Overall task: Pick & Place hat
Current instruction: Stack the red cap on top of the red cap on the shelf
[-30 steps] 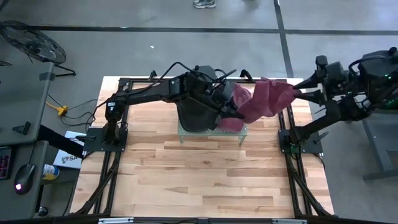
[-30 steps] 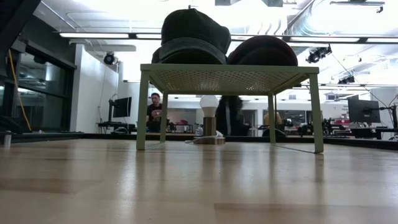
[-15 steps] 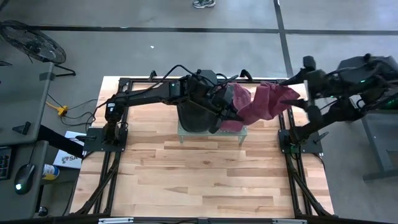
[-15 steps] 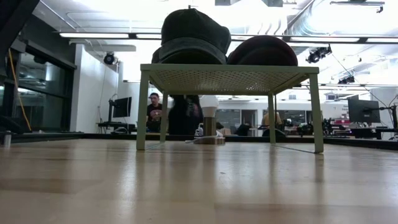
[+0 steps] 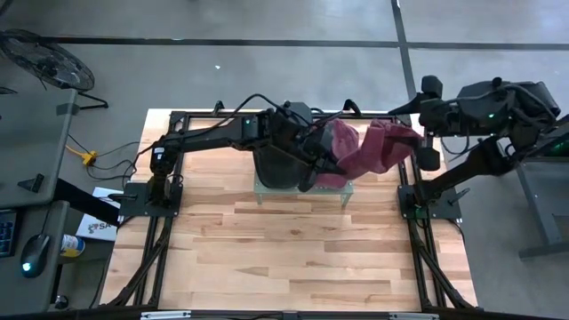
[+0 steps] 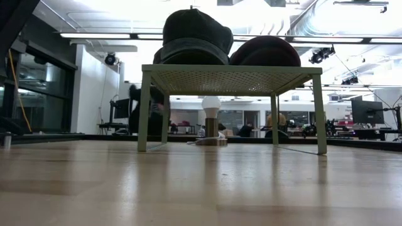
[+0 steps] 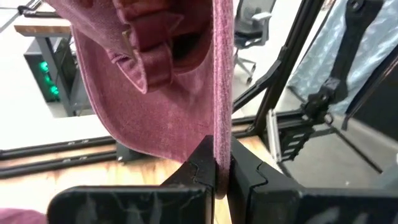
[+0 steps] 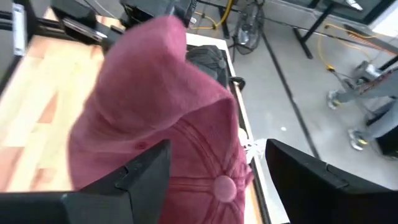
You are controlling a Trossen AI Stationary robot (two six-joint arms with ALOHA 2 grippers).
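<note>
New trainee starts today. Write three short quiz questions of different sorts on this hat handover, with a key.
1. True or false: the left pincer is shut on the maroon hat.
2. Multiple choice: the right pincer is A) shut on the hat, B) open beside the hat, C) resting on the table.
3. Fill in: the dark hat sits on the small green ____.

Key: 1 true; 2 B; 3 stand.
</note>
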